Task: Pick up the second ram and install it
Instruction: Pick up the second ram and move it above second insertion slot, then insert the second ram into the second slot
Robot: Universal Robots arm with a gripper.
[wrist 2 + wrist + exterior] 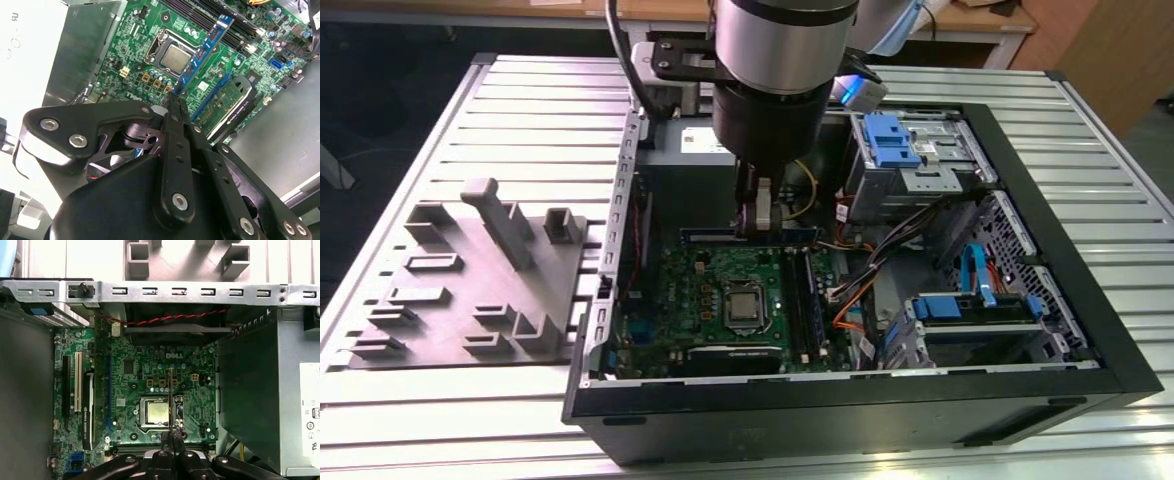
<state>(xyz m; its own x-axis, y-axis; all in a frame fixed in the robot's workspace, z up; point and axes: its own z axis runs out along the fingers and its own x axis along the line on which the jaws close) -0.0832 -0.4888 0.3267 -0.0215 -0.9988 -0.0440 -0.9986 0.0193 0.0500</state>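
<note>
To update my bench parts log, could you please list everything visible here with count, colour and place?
table: one, silvery, slatted, under everything
holder tray: one, grey, on the table, at the exterior view's left of the case
computer case: one, black, open, on the table
green board: one, green, inside the computer case
processor: one, silver, middle of the green board
memory card: one, dark with blue, above the green board
arm: one, silver and black, above the case
end effector: one, black, shut on the memory card
</note>
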